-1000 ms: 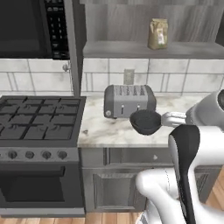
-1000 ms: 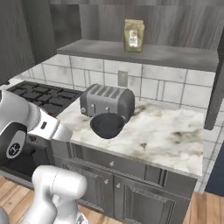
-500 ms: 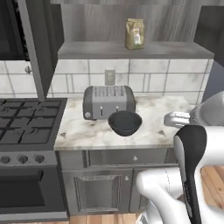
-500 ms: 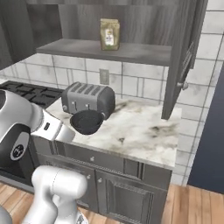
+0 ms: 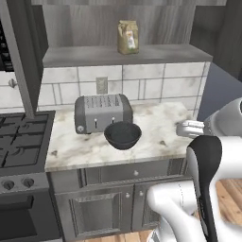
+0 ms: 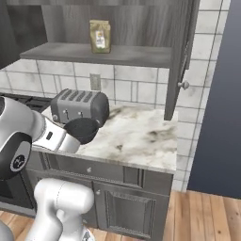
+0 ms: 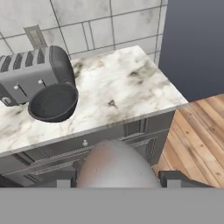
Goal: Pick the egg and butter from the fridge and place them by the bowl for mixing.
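Note:
In the hand view a brownish-grey oval egg [image 7: 114,162] sits between the two dark fingertips [image 7: 65,179] of my gripper [image 7: 117,178], which is shut on it. The gripper hangs in front of the middle of the counter's front edge, over the wood floor. The dark grey-black bowl [image 5: 122,134] [image 6: 82,129] [image 7: 53,103] stands upright on the marble counter [image 5: 156,127], touching the front of the silver toaster [image 5: 101,112] [image 6: 80,106] [image 7: 30,74]. The bowl looks empty. The fridge and the butter are out of view.
A yellowish bag [image 5: 128,37] [image 6: 100,36] stands on the shelf above the counter. The stove [image 5: 19,142] is at the left. An open cabinet door [image 6: 181,61] hangs over the counter's right end. A dark blue-grey panel [image 6: 219,94] rises to the right of it.
The whole picture has slid left in both base views, so the base has driven to the right along the counter. The egg stays in the gripper.

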